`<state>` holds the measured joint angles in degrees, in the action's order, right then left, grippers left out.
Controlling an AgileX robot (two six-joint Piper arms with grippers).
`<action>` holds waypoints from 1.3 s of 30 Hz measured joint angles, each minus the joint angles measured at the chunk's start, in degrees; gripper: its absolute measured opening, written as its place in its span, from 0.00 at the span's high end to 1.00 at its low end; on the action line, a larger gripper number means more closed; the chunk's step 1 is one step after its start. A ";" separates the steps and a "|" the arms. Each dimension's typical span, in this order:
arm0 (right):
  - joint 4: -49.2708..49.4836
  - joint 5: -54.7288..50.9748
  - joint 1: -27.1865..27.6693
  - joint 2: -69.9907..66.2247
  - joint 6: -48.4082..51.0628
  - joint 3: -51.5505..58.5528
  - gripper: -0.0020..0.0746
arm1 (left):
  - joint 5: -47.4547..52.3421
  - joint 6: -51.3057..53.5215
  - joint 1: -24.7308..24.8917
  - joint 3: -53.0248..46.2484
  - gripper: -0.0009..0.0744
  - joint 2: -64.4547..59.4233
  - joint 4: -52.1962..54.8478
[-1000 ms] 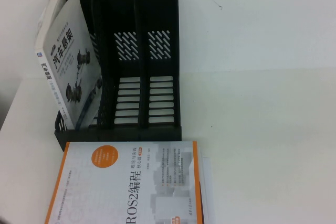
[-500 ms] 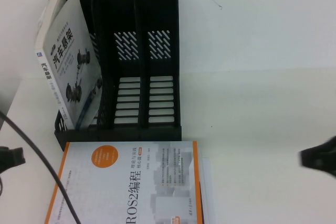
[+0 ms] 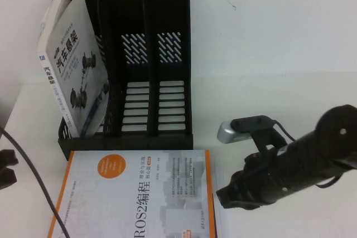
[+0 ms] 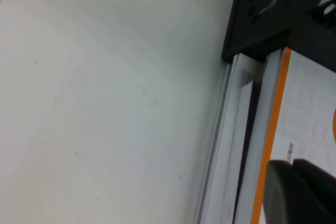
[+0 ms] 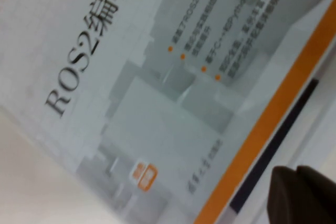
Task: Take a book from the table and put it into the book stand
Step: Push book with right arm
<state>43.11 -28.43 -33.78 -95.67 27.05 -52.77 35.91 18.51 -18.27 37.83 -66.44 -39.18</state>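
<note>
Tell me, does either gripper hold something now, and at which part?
Nothing is held. The left gripper is shut above the book's left edge; the right gripper hovers beside its right edge, not gripping it.

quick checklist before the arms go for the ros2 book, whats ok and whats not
1. ROS2 book flat on the table, cover up: ok.
2. Two slots of the book stand free, grey-white book leaning in the left one: ok.
3. Right gripper at the book's right edge: ok; fingers: shut.
4. Left gripper at the table's left edge, shut, holding nothing: ok.
5. Books stacked underneath: present; separation cannot tell.
</note>
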 joint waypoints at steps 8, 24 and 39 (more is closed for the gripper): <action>0.00 -0.43 -0.08 -6.32 -0.24 -4.29 0.97 | 1.01 4.26 -3.10 0.34 0.99 -2.87 -5.82; -0.71 -1.21 -0.51 -9.99 -0.24 -6.39 0.97 | 1.62 6.77 -3.50 0.34 0.99 -4.54 -8.46; 0.16 -1.50 -2.38 -10.94 -0.43 -8.96 0.97 | 4.58 7.67 -6.04 0.34 0.99 -4.54 -9.20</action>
<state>43.28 -29.93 -36.16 -106.61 26.62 -61.73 40.49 26.18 -24.31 38.17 -70.98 -48.38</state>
